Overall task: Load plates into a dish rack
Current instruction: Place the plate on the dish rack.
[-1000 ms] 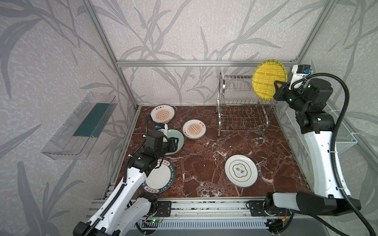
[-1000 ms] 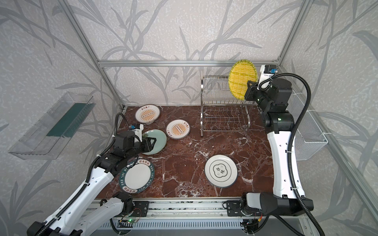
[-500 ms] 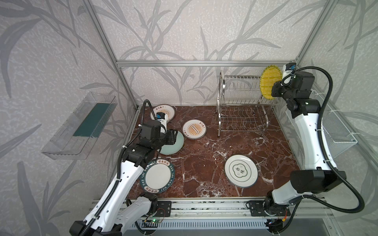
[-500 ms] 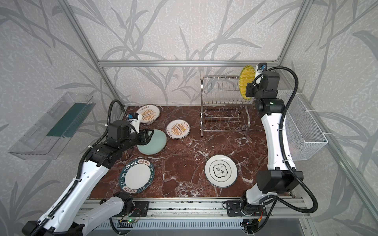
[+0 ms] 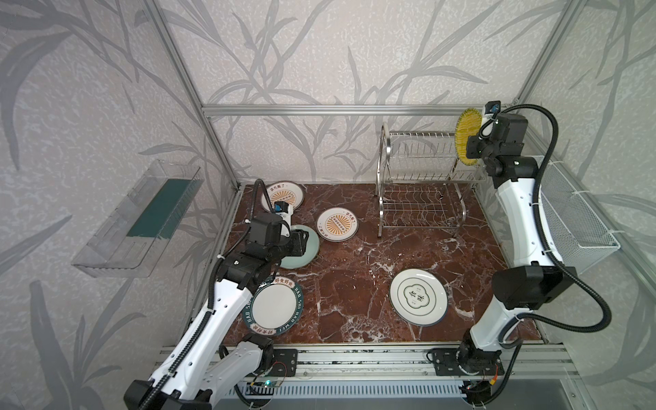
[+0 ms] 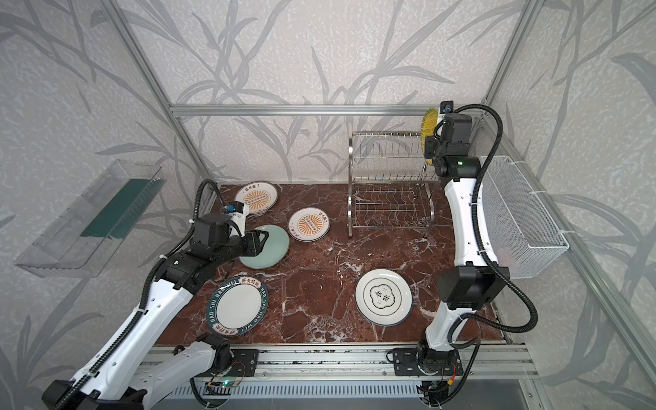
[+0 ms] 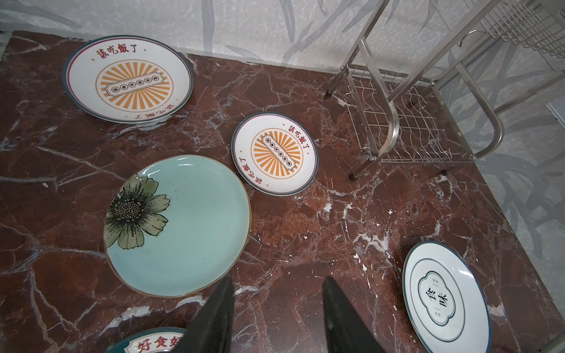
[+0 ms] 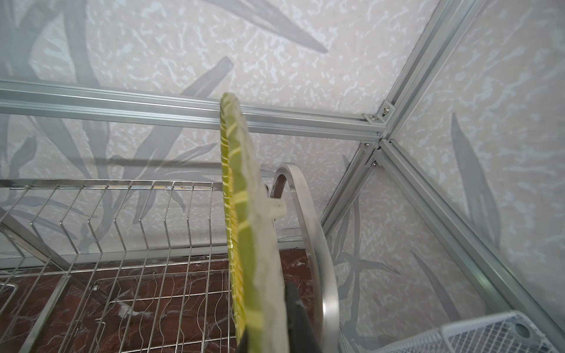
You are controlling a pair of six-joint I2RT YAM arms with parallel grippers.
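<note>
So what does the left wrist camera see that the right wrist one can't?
Left wrist only: the open left gripper and five plates lying flat: the pale green plate, two sunburst plates, the cloud-outline plate and part of the teal-lettered plate. Right wrist only: the right gripper shut on the yellow plate, held on edge beside the rack's arched frame. Both: the dish rack and the marble table.

walls: grey leaf-print wallpaper (image 5: 319,53); frame: aluminium rails (image 5: 319,110); floor: red-brown marble (image 5: 355,284); light: even

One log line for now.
right gripper: shut on yellow plate, upright at dish rack | left gripper: open near green plate
</note>
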